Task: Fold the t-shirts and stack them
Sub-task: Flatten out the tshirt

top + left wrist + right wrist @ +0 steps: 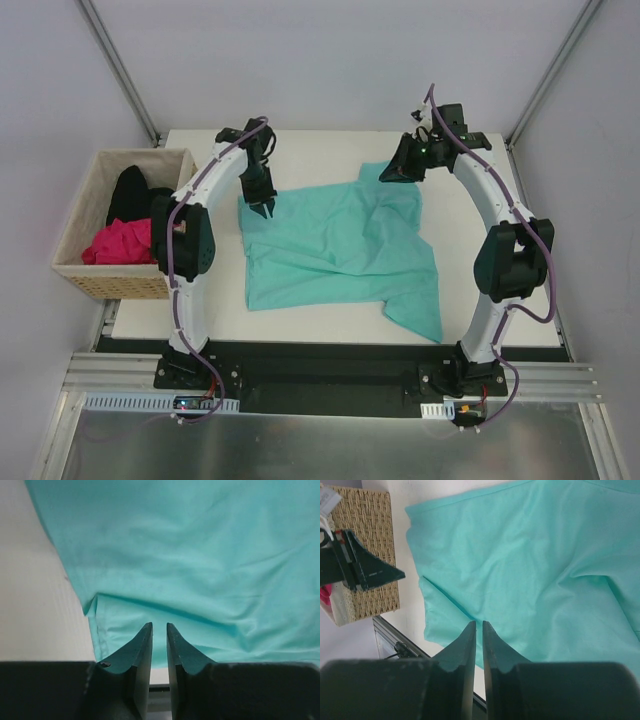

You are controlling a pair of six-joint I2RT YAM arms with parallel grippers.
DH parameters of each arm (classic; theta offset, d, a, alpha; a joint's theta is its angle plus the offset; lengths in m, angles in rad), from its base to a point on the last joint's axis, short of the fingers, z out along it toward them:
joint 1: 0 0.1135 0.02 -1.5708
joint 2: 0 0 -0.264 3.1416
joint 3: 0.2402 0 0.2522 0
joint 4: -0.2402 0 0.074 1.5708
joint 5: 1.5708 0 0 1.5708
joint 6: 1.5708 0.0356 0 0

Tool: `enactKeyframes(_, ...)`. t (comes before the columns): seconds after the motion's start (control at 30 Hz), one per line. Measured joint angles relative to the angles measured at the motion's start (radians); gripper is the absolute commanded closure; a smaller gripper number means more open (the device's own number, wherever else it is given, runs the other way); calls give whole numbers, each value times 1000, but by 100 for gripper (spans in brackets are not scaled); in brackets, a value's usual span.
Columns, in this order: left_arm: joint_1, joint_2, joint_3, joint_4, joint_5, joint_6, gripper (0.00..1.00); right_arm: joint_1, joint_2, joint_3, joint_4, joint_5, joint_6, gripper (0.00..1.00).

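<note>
- The teal t-shirt [335, 245] lies spread across the middle of the table [300, 145], rumpled in the centre, one sleeve trailing to the lower right. I judge it is laid open like this so that I can fold it.
- The pink t-shirt [120, 243] and black t-shirt [128, 192] sit bunched in the basket [120, 285] at the left of the frame, apart from the table, probably waiting their turn.
- My claws stand at the shirt's two upper corners, which suits taking that edge at both ends.
- My left claw [268, 208] hangs just above the upper left corner. Its jaws are a little apart, a narrow gap with nothing in it and only cloth below.
- My right claw [390, 175] is at the upper right corner. Its jaws are almost together, with a thin slit between them. They do not pinch any cloth.
</note>
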Motion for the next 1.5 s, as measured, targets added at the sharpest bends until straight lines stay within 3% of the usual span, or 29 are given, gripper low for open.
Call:
enactKeyframes(0.17, 19, 161, 121, -8, 21, 8, 84, 3, -1, -39, 3, 1, -2, 88)
enactKeyframes(0.4, 71, 315, 168, -34, 51, 18, 84, 57, -3, -83, -31, 27, -26, 90)
enactKeyframes(0.83, 121, 354, 254, -45, 83, 28, 84, 357, -3, -92, -103, 51, -74, 94)
enactKeyframes(1.5, 135, 470, 404, -70, 177, 30, 83, 519, 79, -181, -86, -29, -48, 94)
